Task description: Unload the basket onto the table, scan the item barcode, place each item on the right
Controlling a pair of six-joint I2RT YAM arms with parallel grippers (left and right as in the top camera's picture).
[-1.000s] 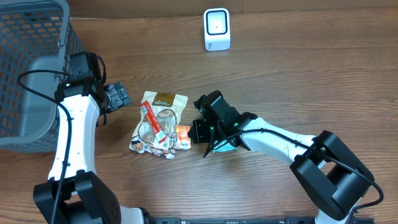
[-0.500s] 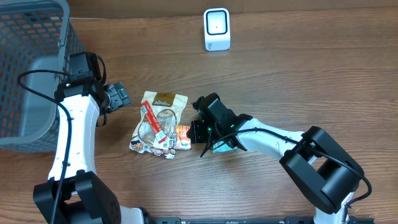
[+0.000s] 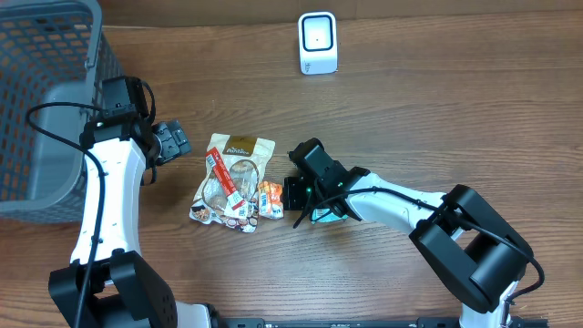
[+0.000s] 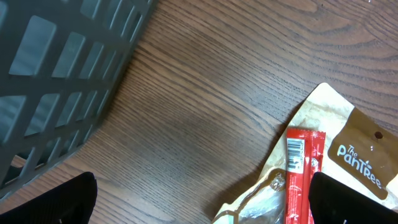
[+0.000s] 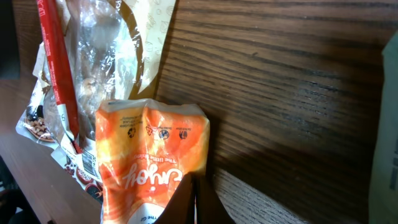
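Observation:
A small pile of snack packets lies mid-table: a brown pouch (image 3: 235,164) (image 4: 348,143) with a red stick pack (image 3: 221,175) (image 4: 303,168) across it, and an orange packet (image 3: 270,199) (image 5: 152,155) at its right edge. My right gripper (image 3: 293,193) (image 5: 194,202) is shut, its tips against the orange packet's right edge; whether any of the packet is pinched between them I cannot see. My left gripper (image 3: 173,141) (image 4: 199,202) hovers open left of the pile with nothing between its fingers. The white barcode scanner (image 3: 318,43) stands at the back.
A grey mesh basket (image 3: 36,91) (image 4: 56,74) fills the left side, close behind my left arm. A pale green packet (image 3: 323,215) (image 5: 387,143) lies under my right arm. Bare wood stretches between the pile and the scanner.
My right gripper has edged slightly right and toward the front, and the orange packet has shifted a little with it. The left arm has not moved.

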